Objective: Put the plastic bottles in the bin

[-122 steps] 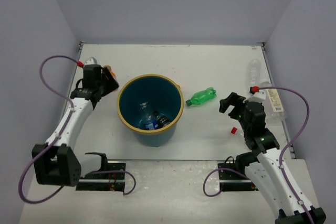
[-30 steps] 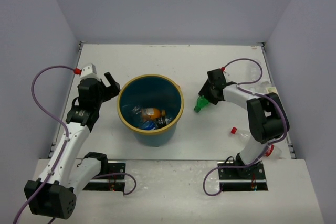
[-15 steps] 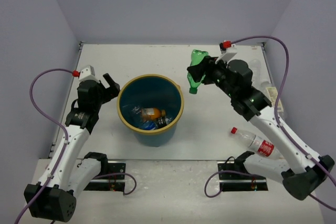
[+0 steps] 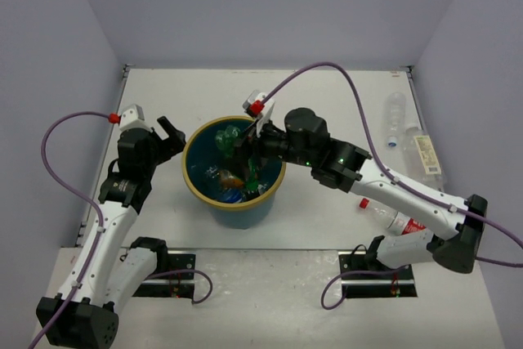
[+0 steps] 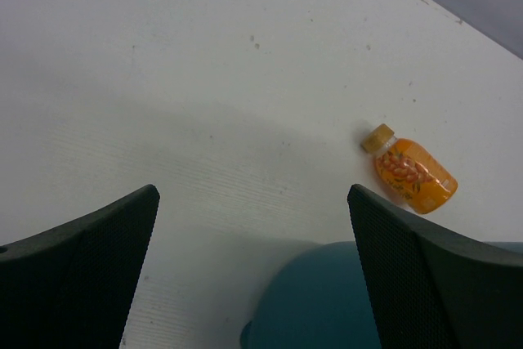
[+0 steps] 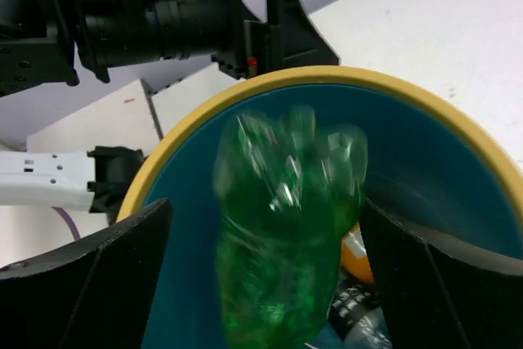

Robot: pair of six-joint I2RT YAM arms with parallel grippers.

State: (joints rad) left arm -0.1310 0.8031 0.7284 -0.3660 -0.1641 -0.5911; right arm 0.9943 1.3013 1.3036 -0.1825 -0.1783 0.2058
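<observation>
While my right gripper (image 6: 261, 222) hangs over the bin (image 4: 186, 171), I see its jaws standing wider than the green bottle (image 6: 286, 202), which shows blurred between them, above an orange bottle (image 4: 230, 176) lying inside. My left gripper (image 5: 252, 206) gapes wide beside the bin.

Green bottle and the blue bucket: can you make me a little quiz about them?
1. True or false: the green plastic bottle is over the round teal bucket with the yellow rim.
2. On the right gripper, the jaws are: A) open, B) shut tight.
3. What colour is the cap of the clear plastic bottle with the red label lying on the white table?
Key: 1 true; 2 A; 3 red.
</observation>
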